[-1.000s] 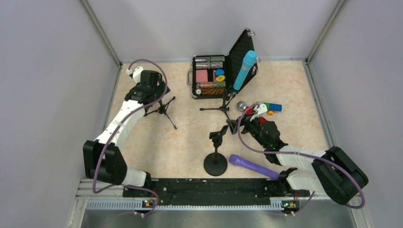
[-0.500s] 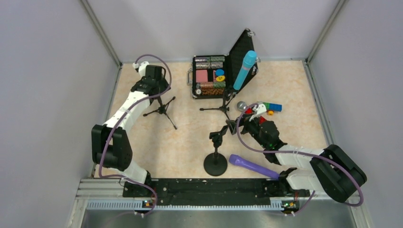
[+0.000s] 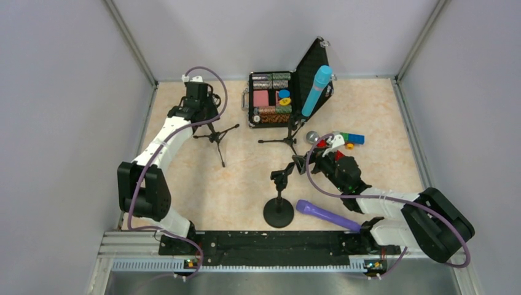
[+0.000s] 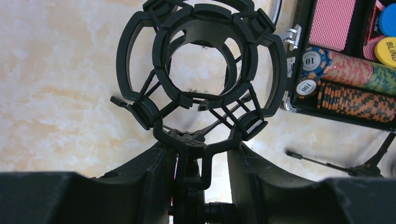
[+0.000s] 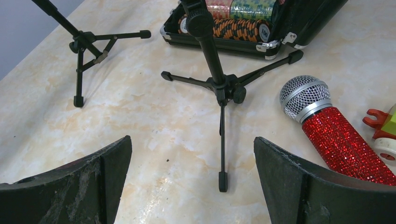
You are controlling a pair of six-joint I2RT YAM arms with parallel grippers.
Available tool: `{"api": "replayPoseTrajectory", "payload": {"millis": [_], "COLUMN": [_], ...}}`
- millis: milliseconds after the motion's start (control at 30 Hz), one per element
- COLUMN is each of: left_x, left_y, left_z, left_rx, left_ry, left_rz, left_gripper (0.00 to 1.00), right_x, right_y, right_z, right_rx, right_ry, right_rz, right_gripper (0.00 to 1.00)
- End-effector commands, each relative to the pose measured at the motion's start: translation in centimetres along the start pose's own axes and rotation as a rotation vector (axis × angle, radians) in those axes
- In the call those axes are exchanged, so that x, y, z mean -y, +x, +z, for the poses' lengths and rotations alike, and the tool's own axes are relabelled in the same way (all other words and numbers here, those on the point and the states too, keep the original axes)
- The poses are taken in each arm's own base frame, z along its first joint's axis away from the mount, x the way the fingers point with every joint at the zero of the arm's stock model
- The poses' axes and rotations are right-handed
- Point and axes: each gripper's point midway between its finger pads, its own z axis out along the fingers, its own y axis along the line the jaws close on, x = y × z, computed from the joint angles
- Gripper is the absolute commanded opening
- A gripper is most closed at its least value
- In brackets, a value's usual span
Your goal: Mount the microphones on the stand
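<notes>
the blue microphone (image 3: 315,92) sits in the middle tripod stand (image 3: 289,140). its long axis is tilted, with the head up toward the far right and the tail down toward the stand's legs. it stands in front of the raised lid of the chip case (image 3: 307,61).

the purple microphone (image 3: 325,215) lies flat on the table (image 3: 239,178) near the front edge. its long axis runs left to right, and its rounded end is just beside the foot of the round-base stand (image 3: 279,212).

the red microphone (image 5: 343,140) lies flat between the middle tripod's legs and the toy-brick car (image 3: 351,138). its silver mesh head points toward the case, and its body runs back under the right arm.

the right gripper (image 5: 192,140) hovers low beside the red microphone, jaws spread wide and holding nothing.

at the far left, the left gripper (image 4: 194,156) is clenched on the neck of the shock mount (image 4: 201,65) atop the left tripod stand (image 3: 215,136). the mount's ring faces the wrist camera, and the table shows through it.
</notes>
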Motion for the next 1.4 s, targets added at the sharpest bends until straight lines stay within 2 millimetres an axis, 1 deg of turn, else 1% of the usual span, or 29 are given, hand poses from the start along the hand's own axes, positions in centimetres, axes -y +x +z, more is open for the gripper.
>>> {"api": "replayPoseTrajectory", "payload": {"millis": [0,167,367,500,633,767,833,967,1067,1167,1300,1367], "left_x": [2.7,3.8,7.0,8.6,10.0,10.9,11.5,12.4,13.1,13.4,13.6,13.8], "left_y": [-2.7,-2.8,-1.6,-1.1,0.2,1.5,2.2,3.0,3.7,4.3,5.2,5.3], "left_z": [-2.6,-4.9,-8.9,-11.3,-13.0,-14.3,-15.2,-15.9,-16.2,-15.8,-15.4,-15.3], "left_rx": [0.061,0.076,0.063,0.087,0.106,0.095,0.080,0.072,0.063,0.025,-0.054,-0.068], "left_ry": [0.146,0.243,0.507,0.626,0.711,0.757,0.802,0.839,0.833,0.803,0.804,0.797], "left_rz": [0.030,0.126,0.274,0.323,0.420,0.547,0.583,0.625,0.694,0.748,0.787,0.794], "left_gripper": [0.00,0.00,0.00,0.00,0.00,0.00,0.00,0.00,0.00,0.00,0.00,0.00], "right_x": [-0.1,0.2,0.3,0.4,0.4,0.6,0.7,0.8,1.0,1.3,1.6,1.9], "right_y": [-3.0,-3.1,-3.1,-3.0,-3.0,-3.1,-3.1,-3.0,-3.1,-3.2,-3.1,-3.2], "right_z": [0.4,0.2,0.1,0.1,0.0,-0.1,-0.1,-0.2,-0.3,-0.4,-0.4,-0.5], "right_rx": [0.083,0.086,0.083,0.079,0.076,0.075,0.074,0.070,0.073,0.075,0.043,0.033], "right_ry": [0.008,0.019,0.023,0.027,0.028,0.035,0.038,0.041,0.047,0.055,0.052,0.054], "right_rz": [-0.002,-0.010,-0.015,-0.018,-0.022,-0.031,-0.034,-0.040,-0.047,-0.057,-0.085,-0.098], "right_gripper": [0.99,0.99,0.99,0.99,0.99,0.99,0.99,0.99,0.99,0.99,0.99,0.99]}}
